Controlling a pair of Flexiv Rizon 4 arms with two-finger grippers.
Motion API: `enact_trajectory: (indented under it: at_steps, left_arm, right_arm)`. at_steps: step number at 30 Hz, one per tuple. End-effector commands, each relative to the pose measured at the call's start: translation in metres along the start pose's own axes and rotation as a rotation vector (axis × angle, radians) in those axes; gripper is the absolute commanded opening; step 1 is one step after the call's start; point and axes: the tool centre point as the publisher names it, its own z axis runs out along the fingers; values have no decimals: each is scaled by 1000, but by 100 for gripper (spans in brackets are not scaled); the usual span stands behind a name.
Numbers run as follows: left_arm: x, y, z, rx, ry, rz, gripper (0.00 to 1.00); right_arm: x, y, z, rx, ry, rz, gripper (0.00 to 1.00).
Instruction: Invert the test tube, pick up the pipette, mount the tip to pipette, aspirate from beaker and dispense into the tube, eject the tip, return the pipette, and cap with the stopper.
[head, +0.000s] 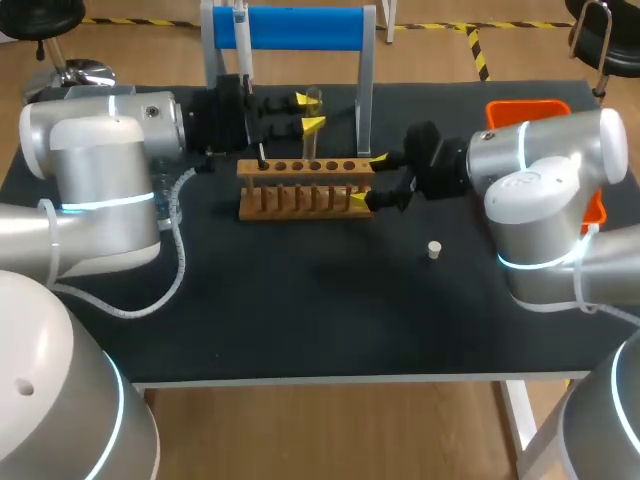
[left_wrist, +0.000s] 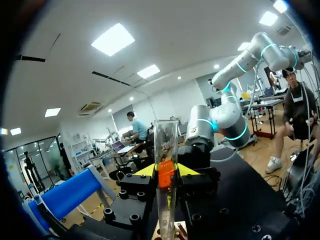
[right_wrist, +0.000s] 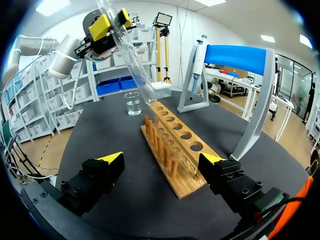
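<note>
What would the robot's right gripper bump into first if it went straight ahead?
The wooden rack. Its near end lies right ahead of the right gripper, in line with the gap between the open fingers, so the gripper would probably hit that end first.

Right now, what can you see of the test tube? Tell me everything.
The test tube is a long, clear, glass-like tube that looks empty, with no stopper seen on it. The left gripper is shut on it near its upper end, a yellow tip on each side. It hangs tilted in the air, its rounded lower end just above the far end of the wooden rack, apparently not touching it.
</note>
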Motion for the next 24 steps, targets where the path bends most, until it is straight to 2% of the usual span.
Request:
enact_trajectory:
  at_steps: [1, 11, 24]
  left_arm:
    - [-11, 5, 4, 8, 16, -41, 0]
    - [-28, 18, 10, -40, 48, -117, 0]
    - [-36, 31, 10, -24, 23, -165, 0]
  right_arm:
    - [0, 0, 0, 1, -1, 0, 100]
    - [0, 0, 0, 1, -1, 0, 100]
    - [0, 0, 0, 1, -1, 0, 100]
